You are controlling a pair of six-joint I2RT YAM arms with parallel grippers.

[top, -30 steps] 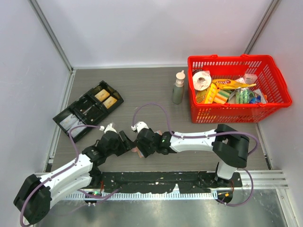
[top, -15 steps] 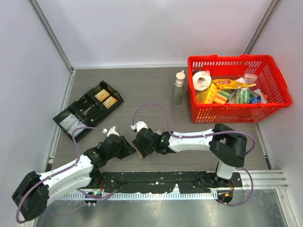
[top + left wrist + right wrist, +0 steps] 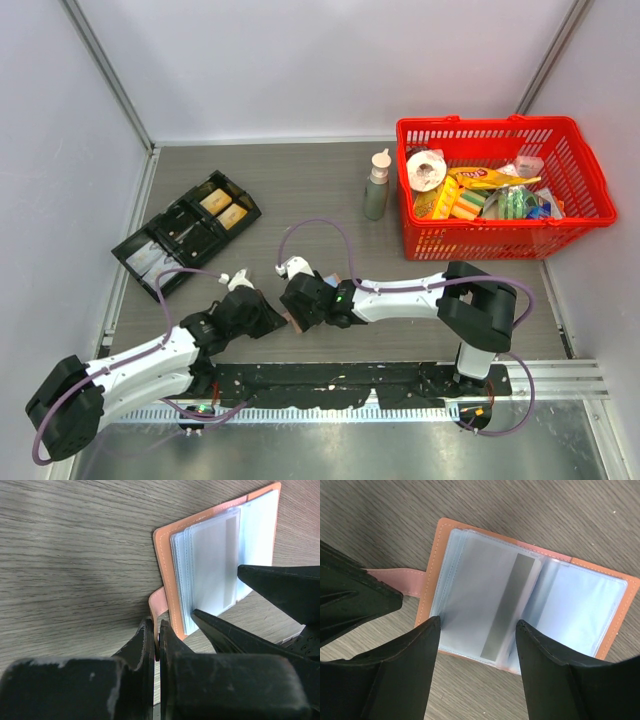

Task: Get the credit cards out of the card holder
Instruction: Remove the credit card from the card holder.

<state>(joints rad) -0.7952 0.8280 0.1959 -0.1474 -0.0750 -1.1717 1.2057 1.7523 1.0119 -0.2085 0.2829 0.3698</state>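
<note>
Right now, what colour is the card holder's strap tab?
Pale pink strap tab, clearest in the right wrist view.

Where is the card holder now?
The card holder lies open on the table, left of centre in the top view, between the left gripper pinching its strap and right gripper.

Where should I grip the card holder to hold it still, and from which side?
Likely the strap tab, from the left arm's side: it juts flat past the card holder's cover, clear of the sleeves; the left fingers are shut on it.

Left claw (image 3: pixel 156 630) pinched shut; right claw (image 3: pixel 477 625) spread wide.
</note>
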